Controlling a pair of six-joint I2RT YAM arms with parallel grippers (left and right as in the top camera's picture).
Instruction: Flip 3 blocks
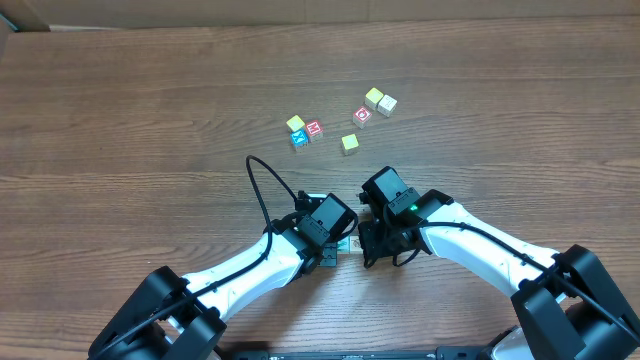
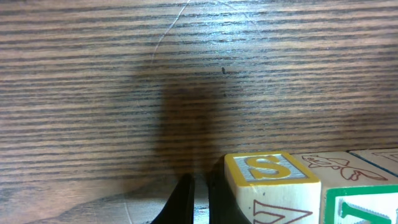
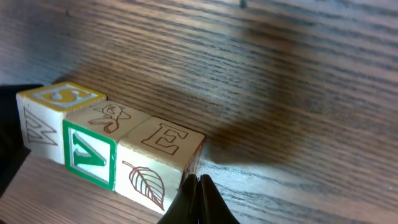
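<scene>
Wooden blocks (image 3: 93,140), three in a row, with closed fingers at each end.

In the right wrist view the row runs from the left edge toward the lower middle of the frame, the blocks touching side by side on the brown grained surface (image 3: 298,74). It is made up of an S block (image 3: 59,106) with a yellow-framed top, a middle block (image 3: 90,155) with a green-framed V on its side and a small drawn animal on top, and an E block (image 3: 158,155) with a leaf on its side. The right fingers (image 3: 202,202) are pressed together on nothing, at bottom centre just beside the E block. In the left wrist view the left fingers (image 2: 186,205) are likewise closed and empty, just beside the S block at lower right. From overhead, the left arm (image 1: 250,265) and right arm (image 1: 480,245) meet low in the centre and hide most of the row. Loose cubes (image 1: 349,143) lie scattered in the upper middle, well apart from it.
</scene>
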